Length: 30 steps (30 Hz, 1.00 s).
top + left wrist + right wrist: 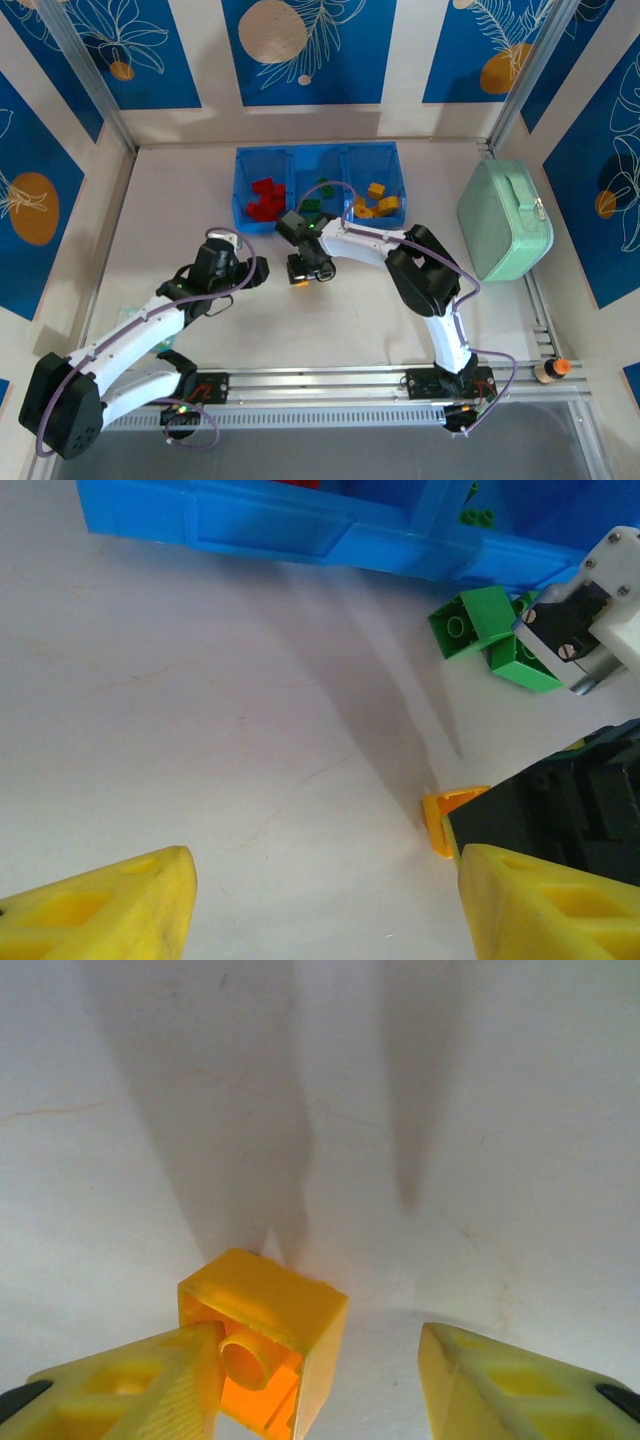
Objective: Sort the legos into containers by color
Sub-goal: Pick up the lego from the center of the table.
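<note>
Where my right gripper (306, 272) stands low over the table (180, 220), just in front of the tray (315, 148), its jaws are parted and not yet clamped. One yellow-orange brick (268, 1312) lies between them on its side, hollow underside toward the right wrist camera. It touches one finger (150, 1380); a clear gap separates it from the other finger (500, 1380). I record no grip on it.

My left gripper (257, 272) sits close beside the right one, on its left, but higher over the table. Its jaws are spread wide, with only bare tabletop between them. From the left wrist view, the same brick shows as an orange sliver at the foot of the right gripper's black body.

Remaining legos:
- Red bricks (265, 198) lie in the tray's left compartment.
- Green bricks (318, 195) lie in the middle compartment.
- Yellow-orange bricks (375, 202) lie in the right compartment.
- Two green bricks (470, 625) lie on the table just outside the tray's near wall, one partly behind my right wrist.

Off to the right, a mint-green case (505, 220) stands well apart from the tray.
</note>
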Tool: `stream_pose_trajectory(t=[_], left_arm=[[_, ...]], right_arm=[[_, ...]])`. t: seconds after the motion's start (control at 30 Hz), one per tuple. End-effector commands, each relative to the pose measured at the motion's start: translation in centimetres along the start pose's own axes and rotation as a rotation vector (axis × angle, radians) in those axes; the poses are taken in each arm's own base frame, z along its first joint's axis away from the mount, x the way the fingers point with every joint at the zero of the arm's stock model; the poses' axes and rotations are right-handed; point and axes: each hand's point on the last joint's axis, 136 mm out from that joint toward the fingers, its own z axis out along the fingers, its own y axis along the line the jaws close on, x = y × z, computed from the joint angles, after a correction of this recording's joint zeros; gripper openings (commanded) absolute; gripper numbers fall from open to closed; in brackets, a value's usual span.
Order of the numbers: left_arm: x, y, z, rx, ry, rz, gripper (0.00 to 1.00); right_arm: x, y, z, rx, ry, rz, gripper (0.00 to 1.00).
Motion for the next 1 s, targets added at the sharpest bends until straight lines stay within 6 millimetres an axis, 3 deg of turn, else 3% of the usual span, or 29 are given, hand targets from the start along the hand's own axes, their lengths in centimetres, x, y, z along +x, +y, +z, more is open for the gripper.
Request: stream_pose_trajectory(t=[0.0,0.3,0.47,0.73,0.87,0.97], left_arm=[[0.0,0.5,0.1,-0.011,-0.001,-0.011,0.7],[0.0,0.6,-0.1,-0.017,-0.002,-0.005,0.69],[0.1,0.7,-0.1,-0.017,-0.001,-0.006,0.69],[0.1,0.7,-0.1,-0.015,-0.001,0.0,0.69],[0.1,0.4,-0.1,0.001,0.001,0.004,0.68],[0.1,0.2,0.0,0.009,0.007,0.009,0.69]], right_arm=[[0.6,1.3,0.4,-0.043,0.037,0.01,0.54],[1.1,2.9,1.5,-0.067,0.057,0.0,0.43],[0.9,2.6,0.6,-0.043,0.034,0.002,0.34],[-0.6,1.1,-3.6,-0.034,-0.063,0.017,0.25],[-2.1,-1.3,-6.8,-0.017,-0.131,0.034,0.25],[-3.2,-4.1,-9.4,0.009,-0.184,0.064,0.25]])
